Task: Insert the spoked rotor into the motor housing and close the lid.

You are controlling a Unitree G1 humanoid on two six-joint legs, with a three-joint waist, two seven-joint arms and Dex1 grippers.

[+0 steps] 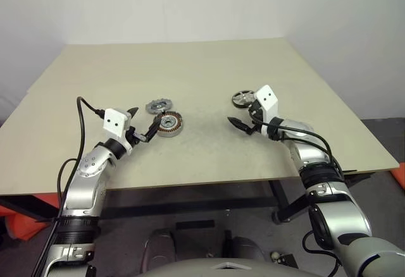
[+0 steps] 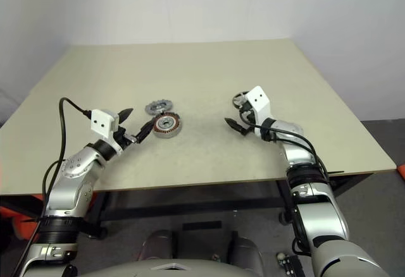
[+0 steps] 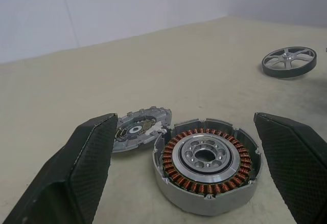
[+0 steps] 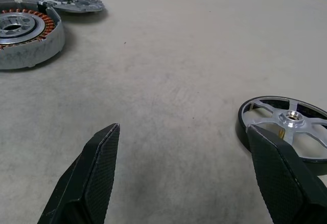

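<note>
While both grippers hover wide apart and empty, the motor housing [image 1: 169, 124] sits on the table [image 1: 190, 68] just ahead of the left gripper [image 1: 143, 124], copper windings showing. Its lid [image 1: 157, 105] lies flat, touching the housing's far edge. Well apart, the spoked rotor [image 1: 243, 98] rests flat (hub up) beside the right gripper [image 1: 243, 116].

Three motor parts, one of each kind

On the table [image 1: 190, 74] lie one motor housing [image 1: 169, 124], one lid [image 1: 158, 105] touching the housing's far edge, and one spoked rotor [image 1: 242, 98] well apart from the housing, off to its right.
</note>
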